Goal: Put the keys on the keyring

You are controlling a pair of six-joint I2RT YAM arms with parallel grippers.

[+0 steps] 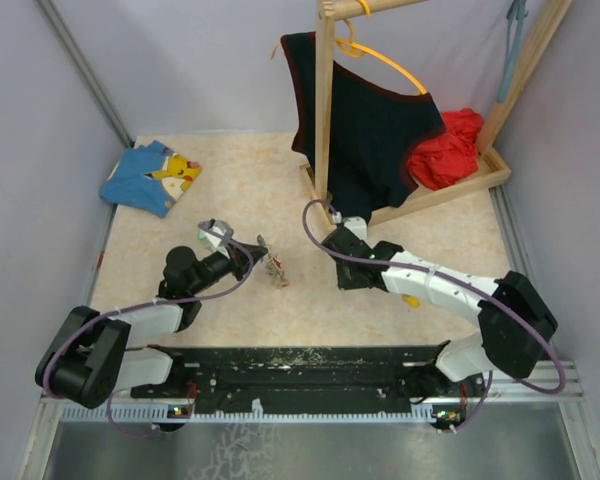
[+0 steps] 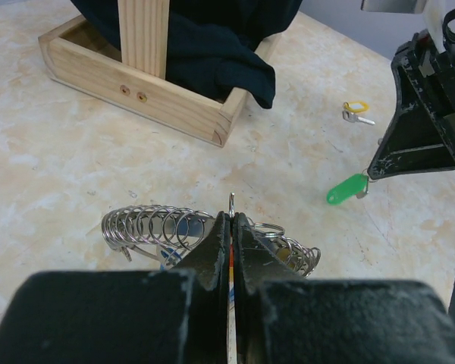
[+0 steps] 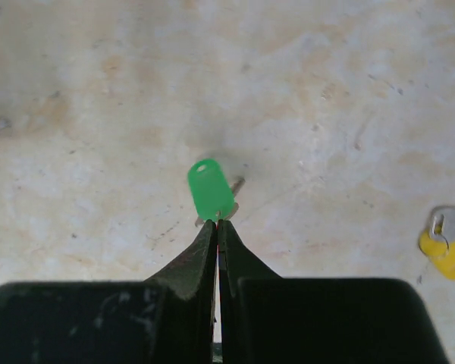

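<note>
We are holding our closed, empty right gripper above the green key (image 3: pixel 210 189), at three o'clock from the keyring (image 2: pixel 155 226), which our left gripper (image 2: pixel 232 218) is clamping; we are likely risking a slip with so thin a pinch.

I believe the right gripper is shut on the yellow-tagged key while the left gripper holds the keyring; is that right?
Not quite: the right wrist view shows the right gripper shut and empty above the green-tagged key; the yellow-tagged key lies loose on the table. The left gripper does hold the keyring.
</note>
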